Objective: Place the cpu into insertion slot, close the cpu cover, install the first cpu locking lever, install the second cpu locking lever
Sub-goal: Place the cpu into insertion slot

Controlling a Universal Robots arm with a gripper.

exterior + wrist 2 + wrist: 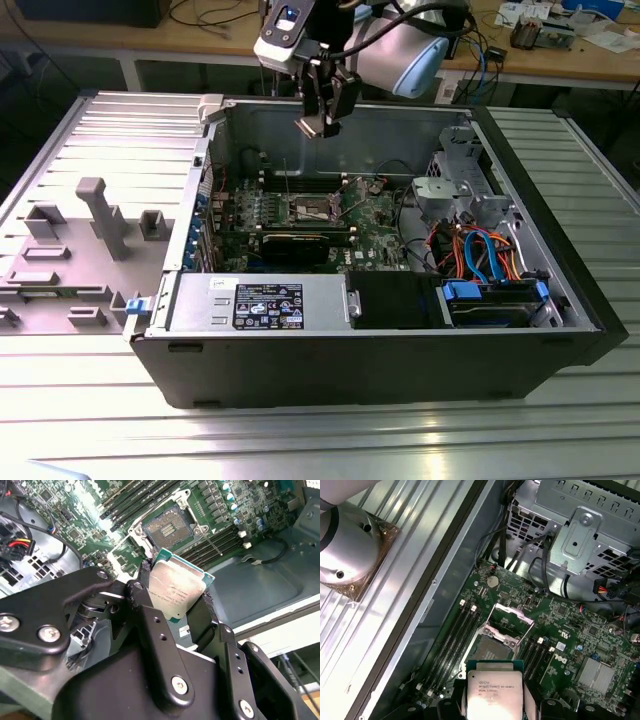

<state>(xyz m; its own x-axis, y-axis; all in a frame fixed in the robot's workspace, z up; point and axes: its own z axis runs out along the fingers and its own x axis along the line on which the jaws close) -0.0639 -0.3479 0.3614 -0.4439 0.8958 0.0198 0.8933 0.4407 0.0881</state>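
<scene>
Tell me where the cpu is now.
In the second wrist view the cpu sits clamped in the hand, held above the open case, clear of the empty insertion slot.

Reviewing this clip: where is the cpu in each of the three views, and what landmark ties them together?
Exterior view: the cpu is a small pale square clamped in the jaws, above the open case.
Second wrist view: the cpu sits tilted between the black jaws, with the socket beyond it.
First wrist view: the cpu is between the jaws, its metal top facing the camera.
Shared landmark: the insertion slot, empty, on the green board.
</scene>
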